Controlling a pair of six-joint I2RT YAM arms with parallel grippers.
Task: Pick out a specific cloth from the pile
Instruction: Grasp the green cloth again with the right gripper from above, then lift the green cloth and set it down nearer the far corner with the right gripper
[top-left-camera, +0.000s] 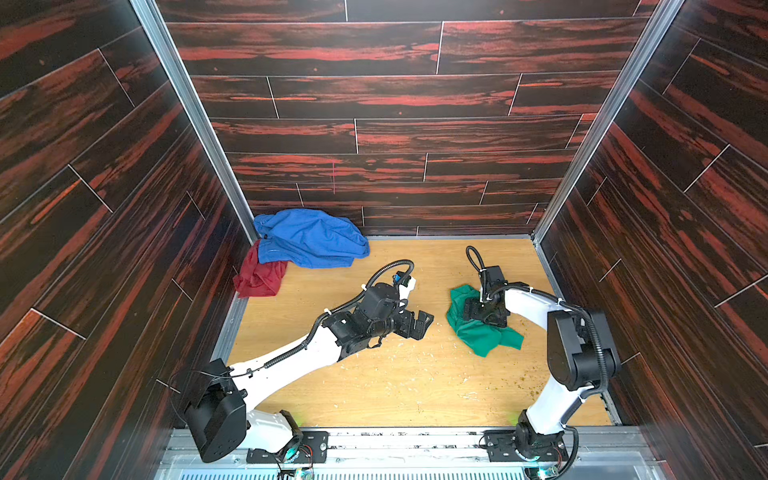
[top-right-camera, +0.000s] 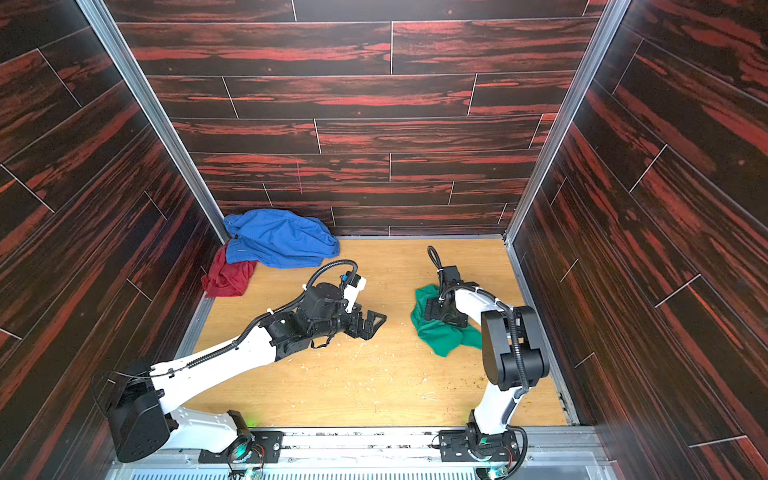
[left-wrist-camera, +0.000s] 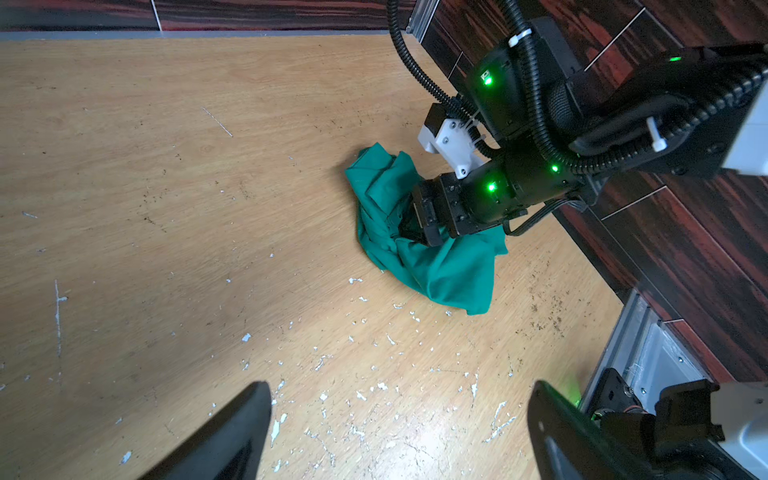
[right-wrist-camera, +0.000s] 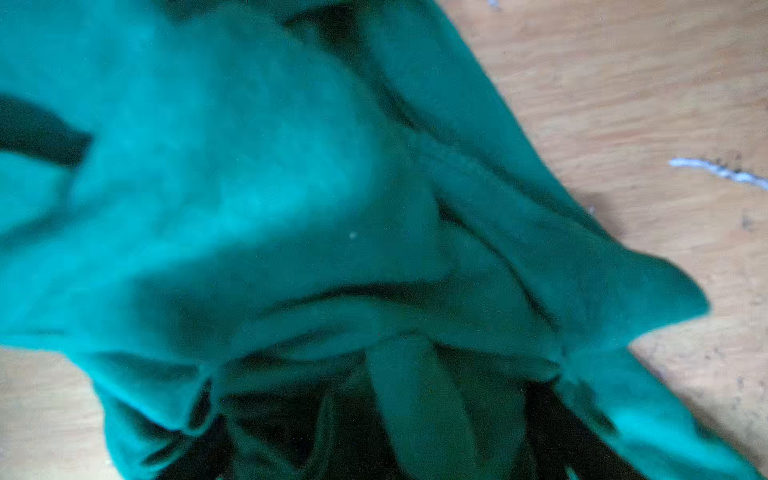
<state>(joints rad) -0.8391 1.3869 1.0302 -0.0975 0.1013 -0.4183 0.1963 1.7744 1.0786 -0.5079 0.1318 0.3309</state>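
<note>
**Cloth (top-left-camera: 478, 341) alone by the table's (top-left-camera: 374, 386) right edge**

I count two grippers. Nearest me, the left gripper (top-left-camera: 419, 325) hangs over bare wood near the middle, jaws spread wide, holding nothing. Just beyond, the right gripper (left-wrist-camera: 415, 222) is pressed into the single green cloth, a soft crumpled heap. Its fingers are buried in folds, so I cannot tell whether they pinch. White flecks (left-wrist-camera: 361, 395) dot the worn wooden top. In the far left corner sits the pile (top-right-camera: 266, 249): one rumpled blue garment (top-left-camera: 309, 239) partly over one dark red garment (top-left-camera: 259, 278).
</note>
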